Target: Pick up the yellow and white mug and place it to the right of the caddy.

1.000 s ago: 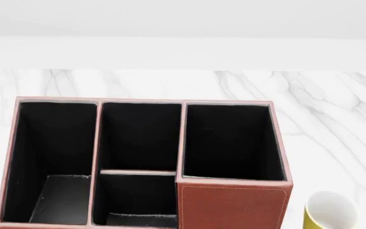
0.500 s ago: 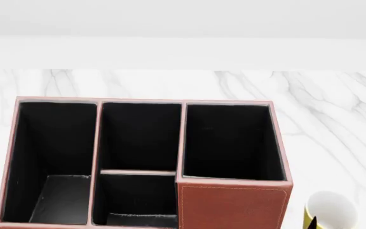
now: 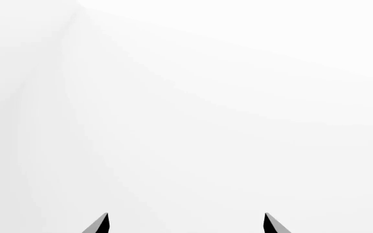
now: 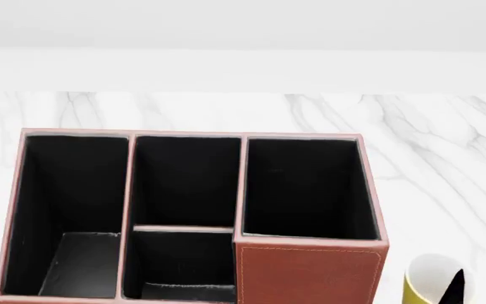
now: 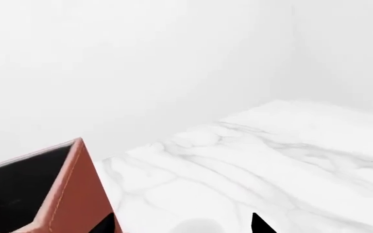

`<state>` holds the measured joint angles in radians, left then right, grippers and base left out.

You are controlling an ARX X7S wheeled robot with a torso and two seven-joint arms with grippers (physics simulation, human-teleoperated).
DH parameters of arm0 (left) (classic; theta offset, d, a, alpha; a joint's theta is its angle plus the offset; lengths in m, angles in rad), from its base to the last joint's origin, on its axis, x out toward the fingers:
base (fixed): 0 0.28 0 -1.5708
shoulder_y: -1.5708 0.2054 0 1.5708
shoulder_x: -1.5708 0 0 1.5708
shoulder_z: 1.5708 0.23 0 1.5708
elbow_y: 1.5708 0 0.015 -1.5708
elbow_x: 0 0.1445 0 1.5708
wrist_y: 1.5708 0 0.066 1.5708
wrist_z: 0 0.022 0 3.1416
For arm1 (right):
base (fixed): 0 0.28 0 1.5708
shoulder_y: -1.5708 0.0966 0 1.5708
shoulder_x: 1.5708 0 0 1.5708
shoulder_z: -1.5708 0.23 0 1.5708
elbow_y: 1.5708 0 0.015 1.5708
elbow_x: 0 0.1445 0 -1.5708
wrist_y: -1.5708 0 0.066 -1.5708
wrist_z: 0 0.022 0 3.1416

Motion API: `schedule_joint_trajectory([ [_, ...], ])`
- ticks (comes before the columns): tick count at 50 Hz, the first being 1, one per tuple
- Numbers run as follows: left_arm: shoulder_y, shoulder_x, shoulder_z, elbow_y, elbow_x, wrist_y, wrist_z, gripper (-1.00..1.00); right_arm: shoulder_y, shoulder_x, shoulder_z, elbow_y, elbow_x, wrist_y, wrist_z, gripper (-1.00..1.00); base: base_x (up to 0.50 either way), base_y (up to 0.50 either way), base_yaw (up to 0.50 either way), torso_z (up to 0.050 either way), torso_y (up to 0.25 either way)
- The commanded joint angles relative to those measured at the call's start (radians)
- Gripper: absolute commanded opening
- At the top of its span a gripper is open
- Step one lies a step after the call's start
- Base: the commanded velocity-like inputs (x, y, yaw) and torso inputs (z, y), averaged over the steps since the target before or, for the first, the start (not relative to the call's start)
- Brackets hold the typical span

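The yellow and white mug [image 4: 429, 283] stands upright on the marble table, just right of the caddy's front corner, cut off by the bottom edge of the head view. The caddy [image 4: 311, 272] is a large reddish-brown box with black-lined compartments; its corner also shows in the right wrist view [image 5: 63, 194]. One black fingertip [image 4: 455, 285] of my right gripper overlaps the mug's white opening. My right gripper [image 5: 183, 224] has its jaws wide apart, with a pale rounded shape between them. My left gripper [image 3: 185, 224] is open and empty, facing plain white.
The white marble table [image 4: 445, 158] stretches behind and to the right of the caddy, and it also shows in the right wrist view [image 5: 271, 160]. A white wall [image 4: 243, 38] rises behind the table.
A black fingertip of my right gripper has come up into the head view and moved from the mug's left edge to over its opening. Mug and caddy have not moved.
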<state>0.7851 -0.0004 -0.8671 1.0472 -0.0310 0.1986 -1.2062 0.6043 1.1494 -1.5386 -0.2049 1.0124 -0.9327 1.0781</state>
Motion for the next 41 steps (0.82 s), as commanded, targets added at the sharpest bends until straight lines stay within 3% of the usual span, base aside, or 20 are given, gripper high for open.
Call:
schedule_joint_trajectory([
  [1, 0.000, 0.000, 0.001, 0.000, -0.001, 0.001, 0.000, 1.00, -0.019, 0.106, 0.037, -0.138, -0.138, -0.036, 0.115, 1.00, 0.00, 0.00, 0.00, 0.000, 0.000],
  [12, 0.000, 0.000, -0.006, 0.000, -0.010, 0.000, 0.002, 1.00, -0.042, 0.169, 0.062, -0.204, -0.214, -0.047, 0.194, 1.00, 0.00, 0.00, 0.00, 0.000, 0.000],
  [32, 0.000, 0.000, -0.024, 0.000, -0.030, 0.002, 0.008, 1.00, -0.049, 0.380, 0.122, -0.436, -0.440, -0.057, 0.391, 1.00, 0.00, 0.00, 0.00, 0.000, 0.000],
  [41, 0.000, 0.000, -0.022, 0.000, -0.027, 0.002, 0.007, 1.00, -0.045, 0.412, 0.131, -0.480, -0.479, -0.054, 0.414, 1.00, 0.00, 0.00, 0.00, 0.000, 0.000],
])
